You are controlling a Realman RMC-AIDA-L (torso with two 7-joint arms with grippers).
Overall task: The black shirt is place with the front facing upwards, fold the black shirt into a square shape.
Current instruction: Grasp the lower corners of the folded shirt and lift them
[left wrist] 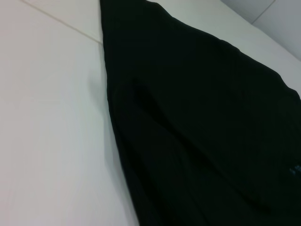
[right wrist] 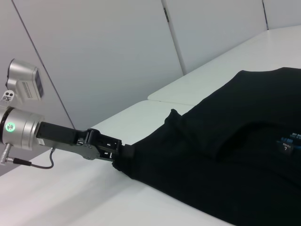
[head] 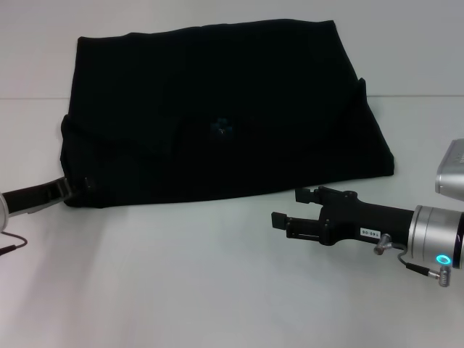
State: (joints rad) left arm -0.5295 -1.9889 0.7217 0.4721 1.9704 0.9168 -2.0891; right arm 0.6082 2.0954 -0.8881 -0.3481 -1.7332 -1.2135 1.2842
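Black fabric: the black shirt [head: 225, 116] lies flat on the white table [head: 181, 283], already folded into a wide, uneven block; sleeve layers overlap across its upper face, and a small blue neck label [head: 220, 127] shows near the middle
Left gripper: the left gripper [head: 78, 185] is at the shirt's near left corner, fingertips tucked into the cloth; the right wrist view suggests it is still closing on that corner [right wrist: 123, 155], though the fingers vanish into the fabric, so how far they have closed on it I cannot tell
Right gripper: the right gripper [head: 290, 209] hovers just off the near right hem, apart from the cloth, fingers spread and holding nothing
Risk, uneven lift: if only the left corner rises, the layers will likely slide apart and the block will skew, because the right side is not yet held
Risk, missed layer: the right fingers could catch only the top ply at the hem, letting the lower plies stay behind
Risk, drag: pulling low across the table could bunch the near edge instead of folding it
Edges: the near hem runs roughly straight between the two grippers; the right edge slants, and the far edge sits close to the table's back
Open room: broad bare table in front of the shirt and to both sides, little room beyond it
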